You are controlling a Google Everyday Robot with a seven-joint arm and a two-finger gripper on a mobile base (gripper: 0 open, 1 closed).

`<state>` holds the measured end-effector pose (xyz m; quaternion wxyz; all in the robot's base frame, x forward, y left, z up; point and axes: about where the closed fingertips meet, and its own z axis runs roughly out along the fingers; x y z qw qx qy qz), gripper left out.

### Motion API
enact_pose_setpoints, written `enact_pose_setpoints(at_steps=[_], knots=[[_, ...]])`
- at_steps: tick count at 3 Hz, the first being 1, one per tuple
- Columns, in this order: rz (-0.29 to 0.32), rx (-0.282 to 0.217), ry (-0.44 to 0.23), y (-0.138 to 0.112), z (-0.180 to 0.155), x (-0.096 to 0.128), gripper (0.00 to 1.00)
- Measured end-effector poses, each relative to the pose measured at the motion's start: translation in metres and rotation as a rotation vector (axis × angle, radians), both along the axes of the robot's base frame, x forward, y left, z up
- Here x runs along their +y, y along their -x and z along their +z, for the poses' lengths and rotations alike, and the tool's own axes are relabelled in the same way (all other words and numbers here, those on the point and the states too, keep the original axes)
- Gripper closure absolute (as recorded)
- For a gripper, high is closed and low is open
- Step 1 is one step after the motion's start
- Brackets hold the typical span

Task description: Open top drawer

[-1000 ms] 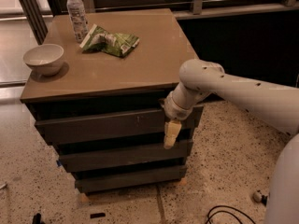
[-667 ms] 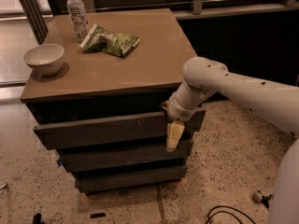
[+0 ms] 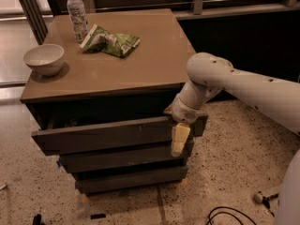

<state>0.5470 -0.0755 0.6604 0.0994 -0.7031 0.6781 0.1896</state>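
The top drawer [image 3: 108, 135] is a wide dark grey-brown slab front under the brown cabinet top, with small pale scratches right of centre. It stands pulled out a little, with a dark gap behind its upper edge. My gripper [image 3: 179, 137] hangs over the drawer's right end, its pale yellowish finger [image 3: 178, 140] lying down across the front face. The white arm [image 3: 243, 90] reaches in from the right. Two narrower dark drawer fronts [image 3: 124, 159] sit below it.
On the cabinet top [image 3: 154, 62] stand a white bowl [image 3: 44, 59] at the left, a clear water bottle [image 3: 77, 14] at the back and a green chip bag [image 3: 110, 41]. Speckled floor surrounds the cabinet; black cables [image 3: 232, 216] lie at the lower right.
The top drawer has slid outward toward the camera, and my gripper at its right end has moved with it, a little to the right and down.
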Motion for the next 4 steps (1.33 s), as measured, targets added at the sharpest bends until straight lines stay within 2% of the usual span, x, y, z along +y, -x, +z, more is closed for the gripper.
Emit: enact_pose_setpoints(at_steps=[2, 4], knots=[[-0.003, 0.110, 0.014, 0.038, 0.021, -0.005, 0.00], [0.005, 0.261, 0.026, 0.072, 0.032, -0.009, 0.00]])
